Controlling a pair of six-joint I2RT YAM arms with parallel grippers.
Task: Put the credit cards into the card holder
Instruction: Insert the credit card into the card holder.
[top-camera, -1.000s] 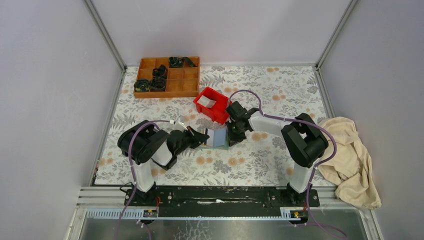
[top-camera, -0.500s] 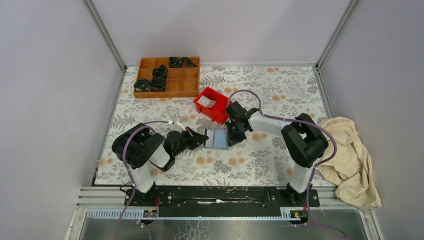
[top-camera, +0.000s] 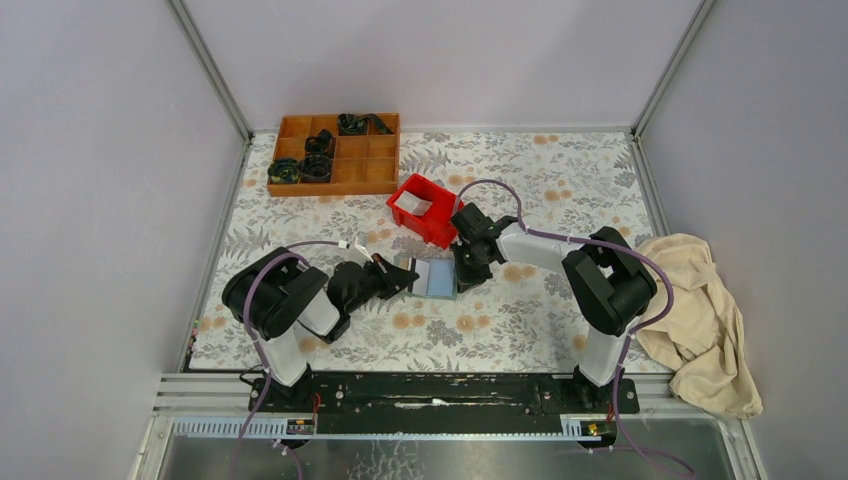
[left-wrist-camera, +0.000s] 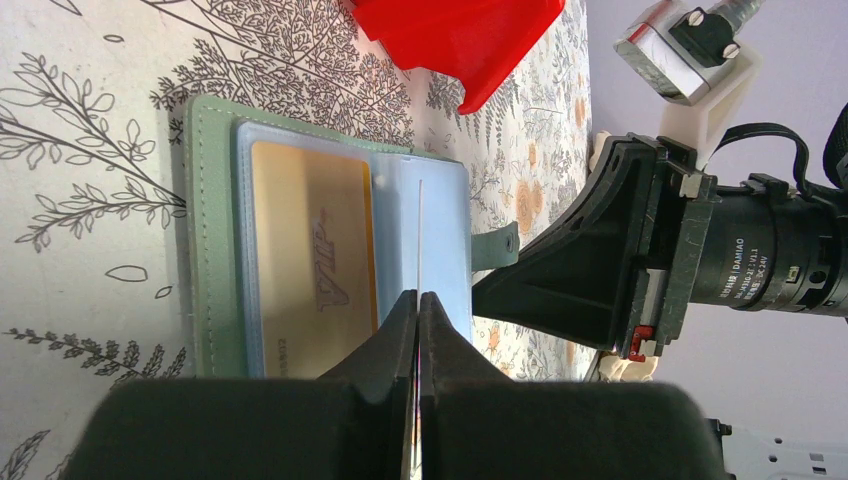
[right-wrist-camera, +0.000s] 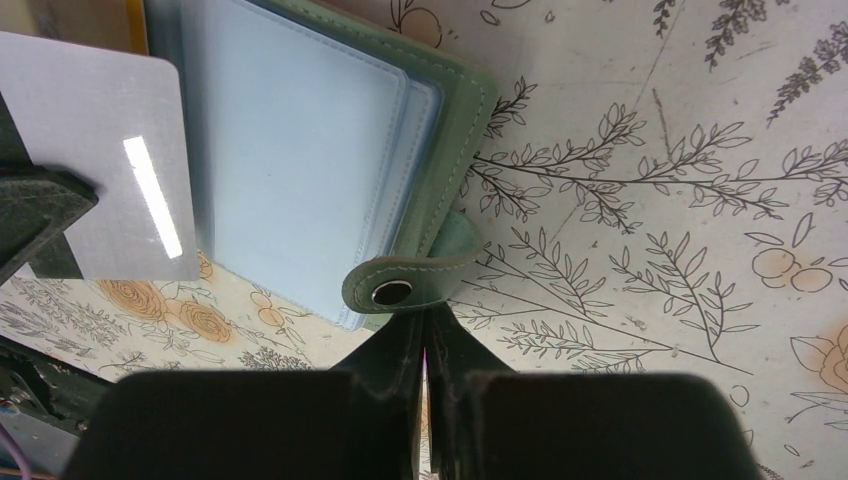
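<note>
card holder (top-camera: 432, 277) between left end effector (left-wrist-camera: 418, 300) and right end effector (right-wrist-camera: 424, 325), red bin (top-camera: 445, 228) behind

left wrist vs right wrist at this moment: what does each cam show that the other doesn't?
Only left wrist: the full face of the yellow-tan card in a pocket of the card holder, the red bin, and the left pincer shut on a pale card seen edge-on.
Only right wrist: that card's broad face with a glare streak, and the right pincer from behind, fingers together below the snap tab.
Both: the open holder, its tab, the held card, the floral table cover.
</note>
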